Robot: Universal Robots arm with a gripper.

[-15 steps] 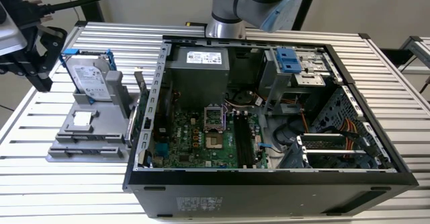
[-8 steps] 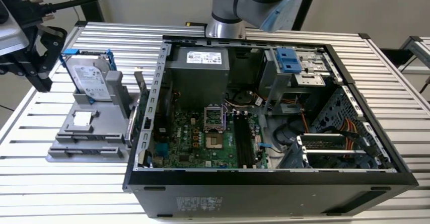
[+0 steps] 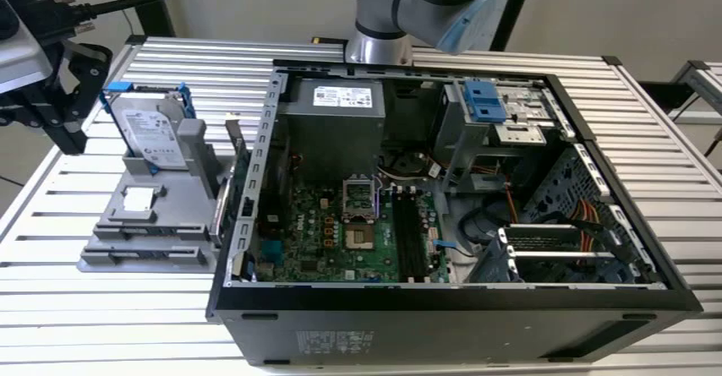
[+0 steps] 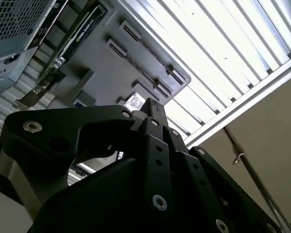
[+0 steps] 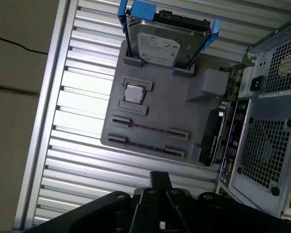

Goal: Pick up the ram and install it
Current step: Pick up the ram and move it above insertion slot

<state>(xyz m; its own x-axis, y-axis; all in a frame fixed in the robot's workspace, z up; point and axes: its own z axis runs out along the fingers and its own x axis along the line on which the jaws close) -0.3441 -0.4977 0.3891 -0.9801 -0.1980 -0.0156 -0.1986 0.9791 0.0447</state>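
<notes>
Pincer (image 5: 160, 175) (image 4: 153, 104) hangs above a slatted table (image 5: 77, 111) w/ its fingers drawn together at the tips, no gap visible btwn them and nothing in their grasp, in both wrist views.

The ram (image 5: 149, 127) sits ahead of the pincer's tips and well apart from them. It shows as a thin strip, edge-on, running btwn two end brackets on a grey holder (image 5: 184, 114). A second bracketed row lies parallel, on the side nearer the pincer; what it carries can't be made out.

Farther from the pincer than the ram, on the same holder: a small square chip (image 5: 132, 93) in its recess, then an HDD (image 5: 160, 46) in a blue frame, standing upright at the holder's far end.

Off to one side of the pincer, an expansion card (image 5: 211, 141) stands on edge at the holder's side, just beside the opened PC case (image 5: 266, 145). In the exterior view the case lies open side up, w/ the mobo (image 3: 338, 224) exposed and its long black slots (image 3: 408, 241) unfilled.
</notes>
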